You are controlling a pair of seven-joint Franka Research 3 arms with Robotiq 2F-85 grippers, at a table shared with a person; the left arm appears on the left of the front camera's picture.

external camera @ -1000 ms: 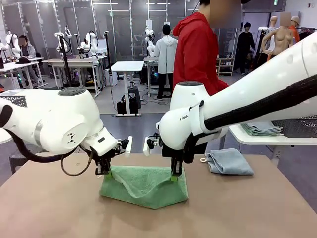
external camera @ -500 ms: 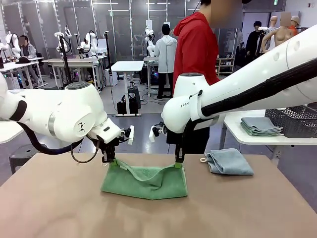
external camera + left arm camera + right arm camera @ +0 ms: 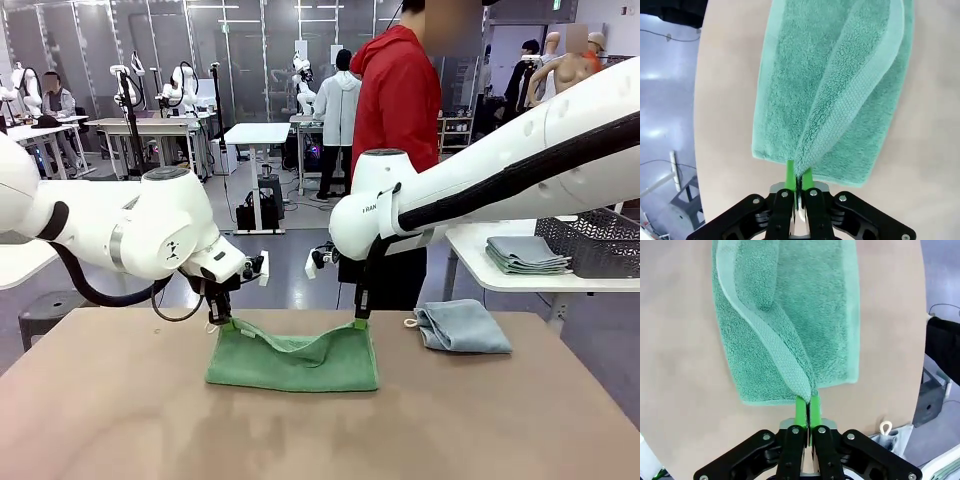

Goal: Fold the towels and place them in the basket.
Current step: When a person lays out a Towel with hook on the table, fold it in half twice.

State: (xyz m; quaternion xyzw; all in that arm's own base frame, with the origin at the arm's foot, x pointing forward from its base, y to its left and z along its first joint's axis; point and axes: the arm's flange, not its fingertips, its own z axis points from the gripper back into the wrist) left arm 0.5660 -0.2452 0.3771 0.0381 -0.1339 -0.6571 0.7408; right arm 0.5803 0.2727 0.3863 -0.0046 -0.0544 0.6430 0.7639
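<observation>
The green towel (image 3: 293, 361) lies folded over on the brown table, its top layer sagging between two lifted far corners. My left gripper (image 3: 221, 320) is shut on the far left corner, and my right gripper (image 3: 359, 319) is shut on the far right corner. In the left wrist view the green towel (image 3: 835, 85) runs away from the pinched fingers (image 3: 790, 174). The right wrist view shows the same towel (image 3: 785, 315) held by green fingers (image 3: 800, 409). A folded grey-blue towel (image 3: 463, 326) with a white loop rests at the table's far right. The basket (image 3: 592, 243) sits on a white side table.
A person in a red top (image 3: 397, 105) stands at the far side of the table (image 3: 300, 430). A stack of folded towels (image 3: 525, 255) lies on the white side table next to the basket. Bare brown tabletop lies in front of the green towel.
Both grippers have carried the towel's corners away from me toward the far edge. The fold has flattened and the top layer now spans over the lower one.
</observation>
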